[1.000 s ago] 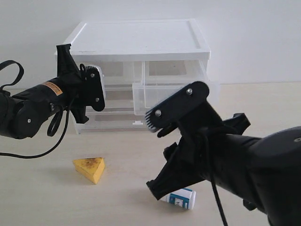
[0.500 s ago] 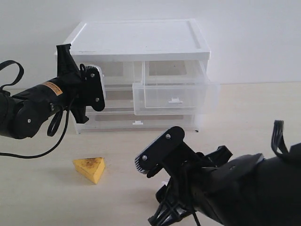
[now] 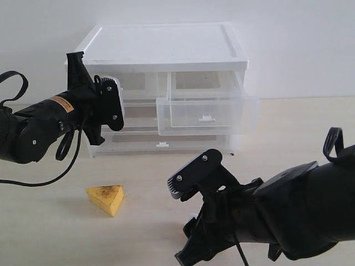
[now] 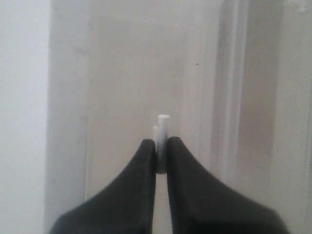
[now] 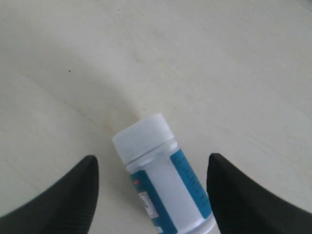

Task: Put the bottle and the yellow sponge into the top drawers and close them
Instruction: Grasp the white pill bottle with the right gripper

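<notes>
The bottle [image 5: 163,180] lies on its side on the table, between the spread fingers of my open right gripper [image 5: 152,161]; neither finger touches it. In the exterior view the right arm [image 3: 266,216] hides the bottle. The yellow sponge [image 3: 105,198] rests on the table at the front left, apart from both arms. The right top drawer [image 3: 208,113] stands pulled out and holds nothing I can see. My left gripper [image 4: 161,146] is shut on the white tab handle [image 4: 163,122] of the left top drawer [image 3: 141,86], which looks pushed in.
The white drawer cabinet [image 3: 166,47] stands at the back against the wall, with wider drawers [image 3: 161,145] below the top pair. Bare table [image 3: 294,127] extends to the cabinet's right.
My right arm has dropped from in front of the drawers to low over the table, and now covers the bottle in the exterior view. The left arm has not moved.
</notes>
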Action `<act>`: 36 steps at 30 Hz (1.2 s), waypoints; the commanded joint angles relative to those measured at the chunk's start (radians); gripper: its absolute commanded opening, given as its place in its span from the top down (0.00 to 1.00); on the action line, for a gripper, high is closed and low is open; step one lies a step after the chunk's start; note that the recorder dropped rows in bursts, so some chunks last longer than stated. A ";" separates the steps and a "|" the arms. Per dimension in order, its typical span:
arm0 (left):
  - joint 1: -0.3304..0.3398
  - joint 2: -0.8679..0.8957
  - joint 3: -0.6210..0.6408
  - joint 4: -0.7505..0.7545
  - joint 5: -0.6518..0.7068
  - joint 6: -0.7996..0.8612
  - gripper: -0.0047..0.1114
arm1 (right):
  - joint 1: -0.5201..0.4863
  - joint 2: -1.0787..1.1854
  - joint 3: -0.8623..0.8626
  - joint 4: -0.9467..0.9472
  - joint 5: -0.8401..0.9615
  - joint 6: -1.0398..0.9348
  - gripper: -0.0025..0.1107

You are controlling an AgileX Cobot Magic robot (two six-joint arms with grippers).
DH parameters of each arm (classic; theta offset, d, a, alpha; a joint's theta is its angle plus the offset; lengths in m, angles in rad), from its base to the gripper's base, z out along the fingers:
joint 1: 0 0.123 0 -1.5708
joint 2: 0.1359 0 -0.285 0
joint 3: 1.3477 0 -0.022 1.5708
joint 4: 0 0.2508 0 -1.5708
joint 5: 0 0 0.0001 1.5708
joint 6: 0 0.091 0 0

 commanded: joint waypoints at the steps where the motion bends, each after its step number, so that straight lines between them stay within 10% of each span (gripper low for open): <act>1: 0.014 0.005 -0.035 -0.038 -0.150 -0.019 0.93 | -0.004 -0.001 -0.012 -0.019 -0.003 -0.007 0.47; 21: 0.014 0.005 -0.035 -0.038 -0.152 -0.019 0.93 | -0.004 0.110 -0.017 -0.108 -0.050 -0.116 0.47; 30: 0.014 0.005 -0.035 -0.038 -0.152 -0.019 0.93 | -0.004 0.120 -0.044 -0.121 -0.128 -0.121 0.98; 36: 0.014 0.005 -0.035 -0.038 -0.152 -0.019 0.93 | 0.000 0.085 -0.044 -0.095 -0.202 -0.161 0.98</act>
